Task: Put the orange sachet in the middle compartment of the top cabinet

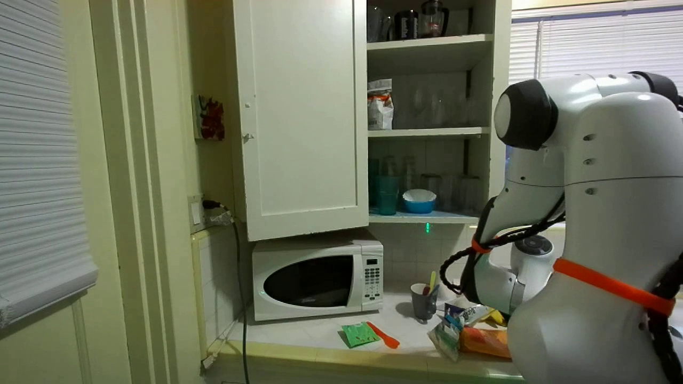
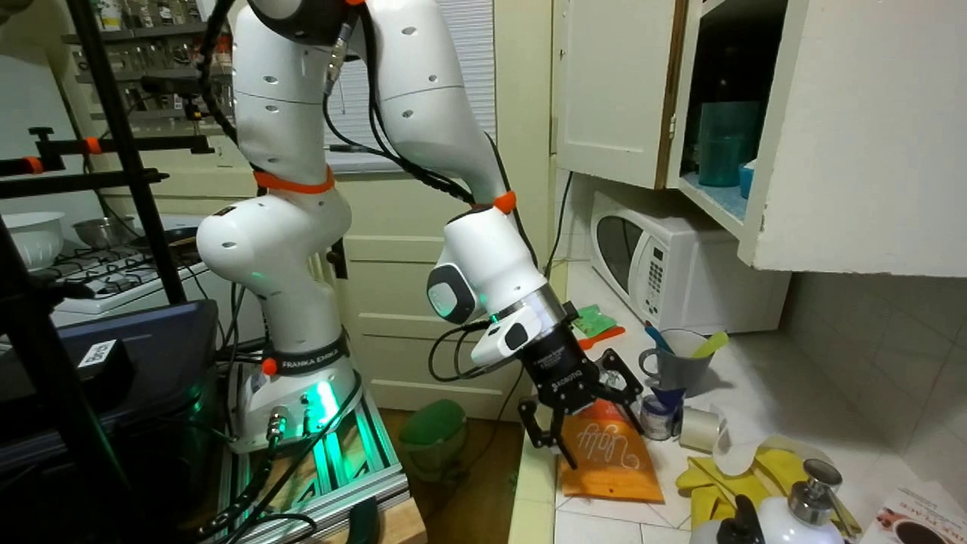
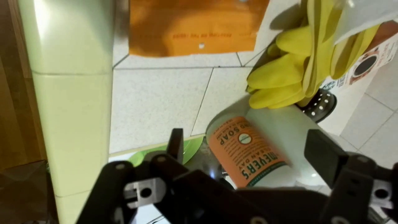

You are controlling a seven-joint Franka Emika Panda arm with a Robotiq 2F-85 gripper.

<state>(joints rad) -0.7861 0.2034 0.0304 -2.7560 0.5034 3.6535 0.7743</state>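
Observation:
The orange sachet (image 2: 616, 461) lies flat on the counter near its front edge; it also shows in an exterior view (image 1: 485, 341) and at the top of the wrist view (image 3: 192, 28). My gripper (image 2: 604, 444) is open and empty, pointing down; its fingers overlap the sachet in that exterior view, and their height above it is unclear. In the wrist view the gripper (image 3: 248, 149) has nothing between its fingertips. The top cabinet (image 1: 299, 106) has one door open. Its middle compartment (image 1: 427, 132) holds a white packet with a red-orange label and clear glasses. The arm hides the gripper there.
A white microwave (image 1: 315, 277) stands below the cabinet. A grey mug with utensils (image 2: 680, 363), small cans, yellow gloves (image 2: 744, 483) and soap bottles (image 3: 245, 149) stand or lie around the sachet. A green packet (image 1: 360, 335) and orange spoon (image 1: 385, 337) lie before the microwave.

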